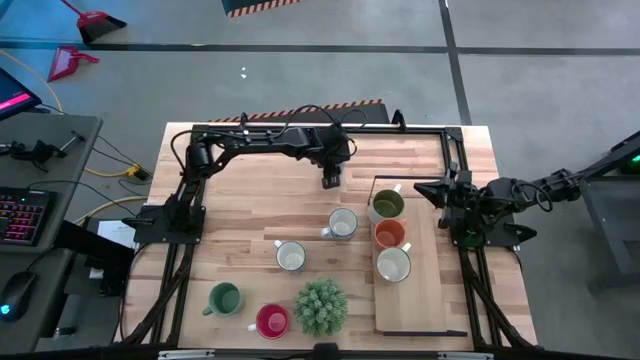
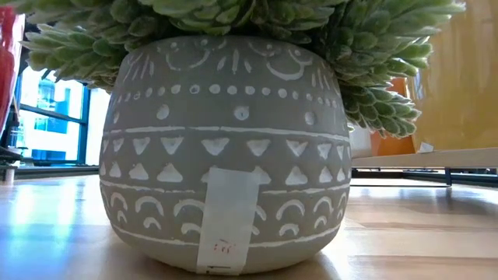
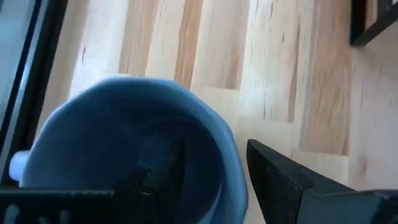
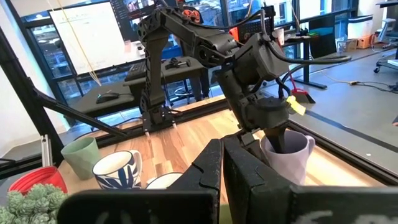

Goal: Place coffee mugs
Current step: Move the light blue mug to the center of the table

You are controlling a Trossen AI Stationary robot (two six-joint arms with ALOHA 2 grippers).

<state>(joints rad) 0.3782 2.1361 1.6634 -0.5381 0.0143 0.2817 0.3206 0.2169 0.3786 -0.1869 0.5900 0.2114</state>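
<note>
my tabletop (image 1: 250,245) carries a pale board (image 1: 420,290) at the right, where an olive green mug (image 1: 386,205), an orange mug (image 1: 389,234) and a white mug (image 1: 393,264) stand in a row. two more white mugs (image 1: 342,224) sit mid-table, a green mug (image 1: 224,298), a red mug (image 1: 272,320) and a spiky plant (image 1: 321,305) along the near edge. my left gripper (image 1: 330,178) is at the far middle, fingers (image 3: 280,177) part open at the rim of a mid-table mug (image 3: 130,149). my right gripper (image 1: 432,190) waits at the right edge, fingers pressed together.
</note>
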